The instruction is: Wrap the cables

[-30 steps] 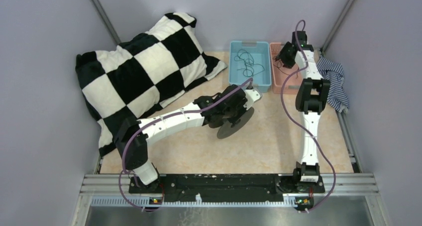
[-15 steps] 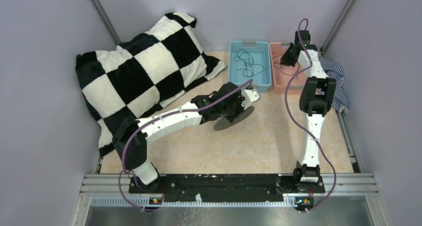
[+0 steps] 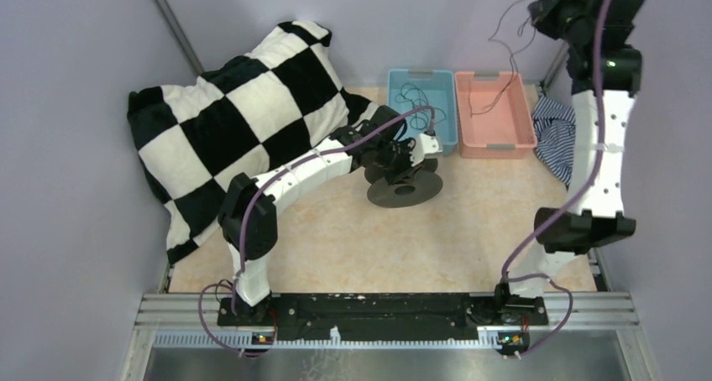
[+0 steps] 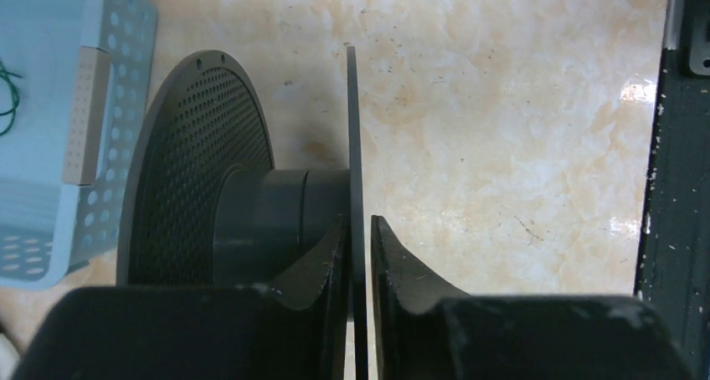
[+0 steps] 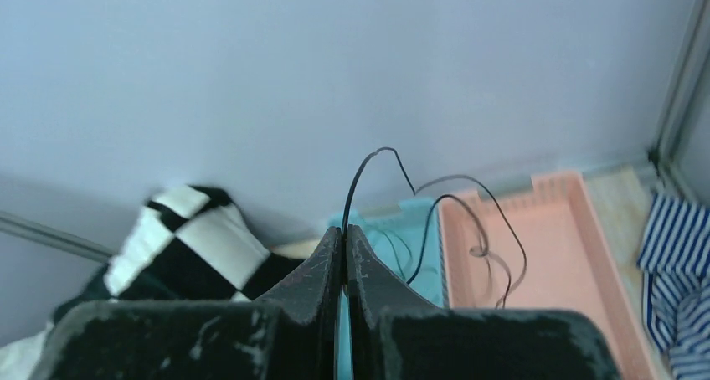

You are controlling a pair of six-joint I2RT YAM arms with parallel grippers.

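The right fingers (image 5: pixel 344 236) are pressed shut on a thin black cable (image 5: pixel 378 151), held high over the table's far right corner. The cable comes up from between the tips, arcs over in wiry loops and trails down into the pink tray (image 3: pixel 526 112), where its lower end lies. A second cable (image 3: pixel 416 104), equally thin and dark, is a loose tangle in the blue tray (image 3: pixel 422 73) just left of the pink one; both trays are shallow rectangular plastic with perforated walls. The left fingers (image 4: pixel 358 223) are closed to a narrow gap on the near flange of the spool (image 4: pixel 352 129), well apart from either cable. The flange is a thin flat disc seen edge on; the far flange is perforated, and a smooth grey hub joins them. The spool sits near the table's (image 3: pixel 453 238) middle, just in front of the blue tray. A plush checkered pillow (image 3: pixel 243 104) fills the far left corner, and a striped cloth (image 3: pixel 556 133) is crumpled at the right edge.
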